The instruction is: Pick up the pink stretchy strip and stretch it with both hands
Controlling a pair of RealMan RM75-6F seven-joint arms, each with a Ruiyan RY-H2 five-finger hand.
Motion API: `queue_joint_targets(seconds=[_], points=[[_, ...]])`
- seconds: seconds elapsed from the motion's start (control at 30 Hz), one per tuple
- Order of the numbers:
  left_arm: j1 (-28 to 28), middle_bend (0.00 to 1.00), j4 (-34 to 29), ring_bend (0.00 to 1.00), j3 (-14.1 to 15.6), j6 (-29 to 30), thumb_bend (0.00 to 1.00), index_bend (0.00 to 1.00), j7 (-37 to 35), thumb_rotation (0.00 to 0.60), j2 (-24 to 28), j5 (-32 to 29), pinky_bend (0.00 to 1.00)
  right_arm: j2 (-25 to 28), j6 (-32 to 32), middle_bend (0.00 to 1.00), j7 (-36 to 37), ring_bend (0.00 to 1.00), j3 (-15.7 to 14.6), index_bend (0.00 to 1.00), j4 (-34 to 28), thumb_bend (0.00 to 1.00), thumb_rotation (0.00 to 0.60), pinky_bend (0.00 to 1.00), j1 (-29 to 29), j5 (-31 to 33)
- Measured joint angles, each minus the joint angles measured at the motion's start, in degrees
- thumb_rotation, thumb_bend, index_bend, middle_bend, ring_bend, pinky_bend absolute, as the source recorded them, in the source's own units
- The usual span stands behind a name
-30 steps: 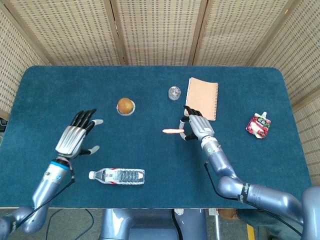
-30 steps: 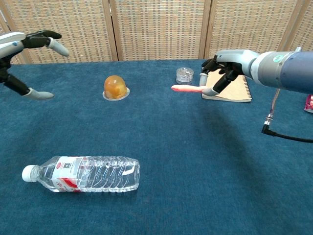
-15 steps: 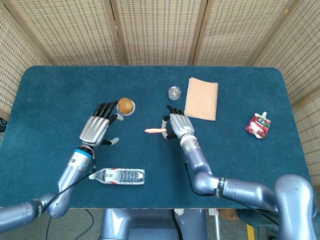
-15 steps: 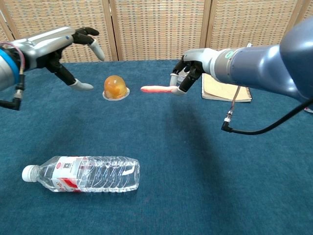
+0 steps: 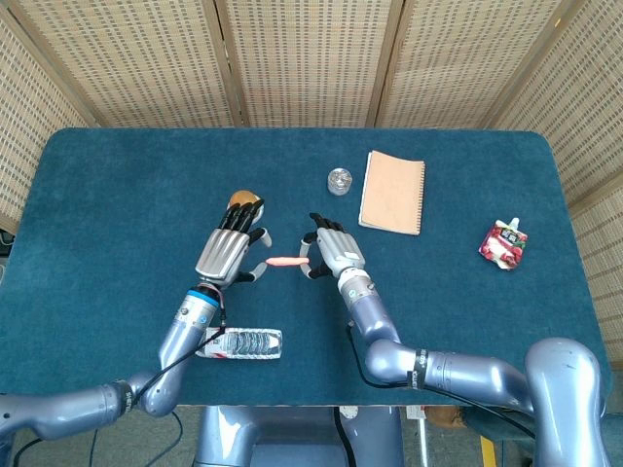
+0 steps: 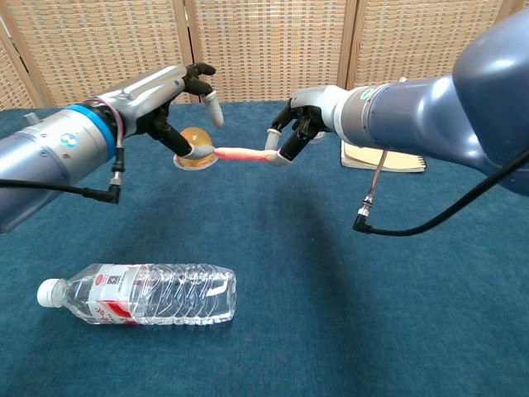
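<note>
The pink stretchy strip (image 5: 284,262) (image 6: 240,153) hangs level above the blue table, over its middle. My right hand (image 5: 329,248) (image 6: 296,124) pinches the strip's right end between thumb and fingers. My left hand (image 5: 229,253) (image 6: 178,95) is at the strip's left end with its fingers spread. Its thumb tip lies at or just under that end, while the other fingers stay raised above it and do not close on it.
A water bottle (image 5: 238,342) (image 6: 140,294) lies on its side near the front edge. An orange dome (image 5: 243,199) (image 6: 194,142) sits just behind my left hand. Further right are a small jar (image 5: 339,180), a notebook (image 5: 392,192) (image 6: 388,157) and a red pouch (image 5: 503,243).
My right hand carried the strip leftward to the table's middle. My left hand swept right from the far left and now meets the strip's free end.
</note>
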Motion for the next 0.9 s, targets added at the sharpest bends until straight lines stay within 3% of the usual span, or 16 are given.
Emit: queue_joint_targets(seconds=[0.27,0.9], points=[[-1.83,0.00,0.72,0.00,-0.09,-0.37,0.32,0.47,0.33,0.600,-2.40,-1.68,0.00,-0.06,0.20,0.11,0.99,0.00,-0.36,0.82,-1.03,0.72,0.600,0.00,0.04,-0.52],[-1.21,0.00,-2.47,0.00,1.79,1.09,0.32,0.50,2.00,0.600,-1.62,-3.84,0.00,-0.42,-0.18,0.11,2.22,0.00,-0.58,0.82,0.28,0.72,0.600,0.00,0.46,-0.26]])
